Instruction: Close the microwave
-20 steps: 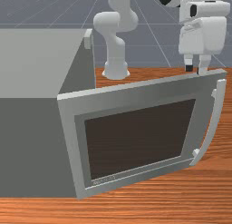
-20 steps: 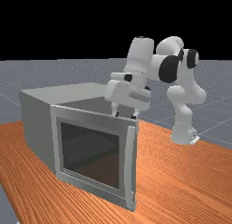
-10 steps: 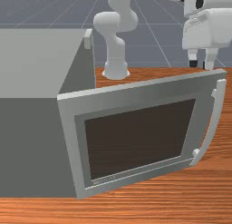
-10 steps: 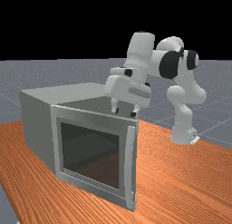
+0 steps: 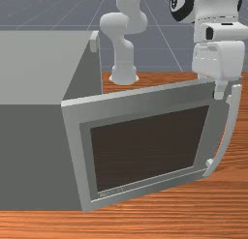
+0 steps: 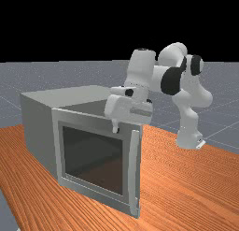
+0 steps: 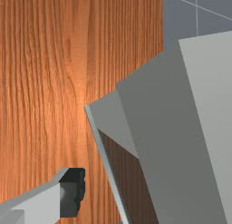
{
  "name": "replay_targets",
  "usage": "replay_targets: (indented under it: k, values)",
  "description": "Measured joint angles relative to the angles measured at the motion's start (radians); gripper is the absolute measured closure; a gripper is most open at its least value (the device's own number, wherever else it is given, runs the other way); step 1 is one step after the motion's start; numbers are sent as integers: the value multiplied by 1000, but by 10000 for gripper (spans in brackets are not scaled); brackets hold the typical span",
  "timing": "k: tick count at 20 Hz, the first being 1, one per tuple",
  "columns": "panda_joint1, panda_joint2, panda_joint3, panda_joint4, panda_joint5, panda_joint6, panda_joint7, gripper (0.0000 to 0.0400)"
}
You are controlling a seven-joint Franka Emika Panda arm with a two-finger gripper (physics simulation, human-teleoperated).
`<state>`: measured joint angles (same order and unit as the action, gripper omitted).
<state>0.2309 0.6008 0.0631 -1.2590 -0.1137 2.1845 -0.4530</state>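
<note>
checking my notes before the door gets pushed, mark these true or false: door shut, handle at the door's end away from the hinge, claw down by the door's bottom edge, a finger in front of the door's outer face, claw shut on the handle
1. The door is shut. False: it stands open, swung out from the microwave.
2. The handle is at the door's end away from the hinge. True.
3. The claw is down by the door's bottom edge. False: it is at the top edge, near the handle.
4. One finger is in front of the door's outer face. True.
5. The claw is shut on the handle. False: it is open, beside the handle.
</note>
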Motion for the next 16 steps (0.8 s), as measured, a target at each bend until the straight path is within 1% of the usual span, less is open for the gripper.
replay_targets:
  k: [4, 5, 6, 7, 10, 15, 16]
  values:
    - [-6, 17, 6, 33, 13, -15, -7, 0]
    - [-12, 39, 21, 116, 46, -211, -14, 0]
    - [-12, -73, 15, -99, 27, -34, -2, 0]
    - [-20, -129, 21, -205, 23, 51, -30, 0]
    - [-22, -196, 16, -307, 16, 92, -5, 0]
    - [-98, -254, 67, -396, 120, 122, -319, 0]
    - [-74, -288, 44, -476, 87, 239, -221, 0]
